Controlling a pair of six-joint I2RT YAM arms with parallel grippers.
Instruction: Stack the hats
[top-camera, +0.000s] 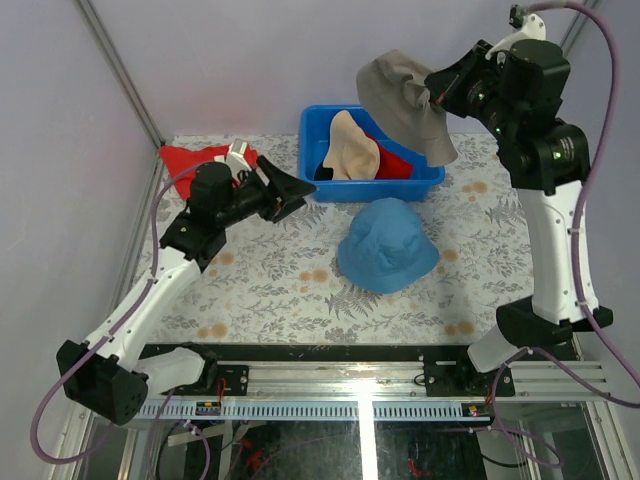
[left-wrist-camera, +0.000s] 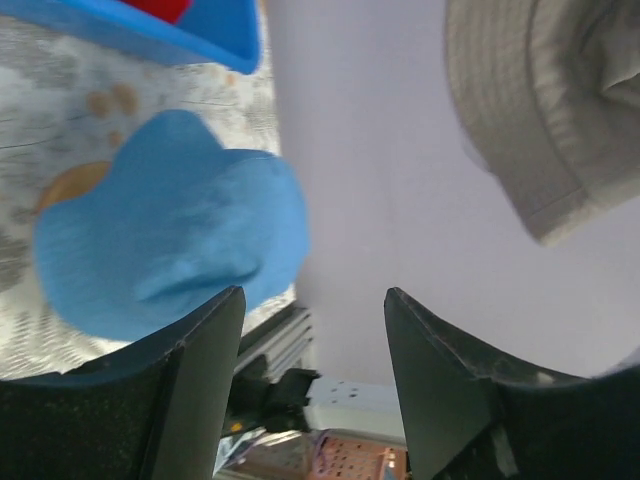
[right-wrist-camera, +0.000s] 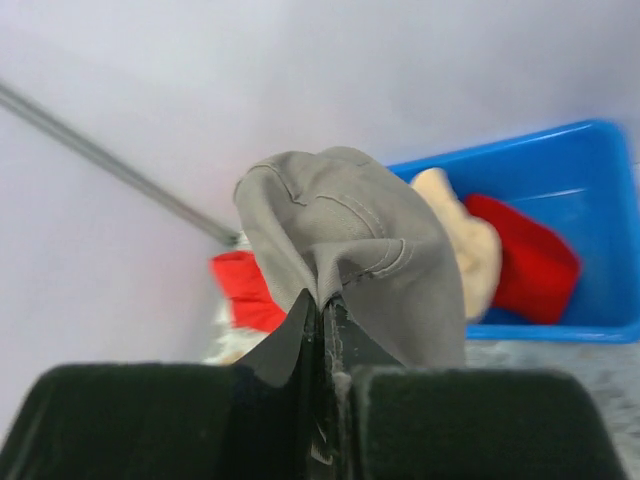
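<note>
In the top view our right gripper (top-camera: 437, 97) is raised at about 1 o'clock. Its jaws are pinched tight on a fold of the grey-khaki fabric bucket hat (top-camera: 405, 105), which hangs in the air over the right end of the blue plastic bin (top-camera: 400, 188). Our right wrist view shows that cloth (right-wrist-camera: 340, 240) clamped between the closed fingers.

The bin sits at 12 o'clock on the floral-patterned table (top-camera: 270, 280). It holds the peach-beige fabric bucket hat (top-camera: 352, 148) and, at its 3 o'clock side, the red fabric bucket hat (top-camera: 395, 162).

The blue fabric bucket hat (top-camera: 388, 245) lies crown up on the table, just beside the bin at its 6 o'clock.

Our left gripper (top-camera: 290, 192) hovers at the bin's 9 o'clock, jaws moderately apart and empty. A flat red cloth (top-camera: 195, 160) lies at 10 o'clock.
</note>
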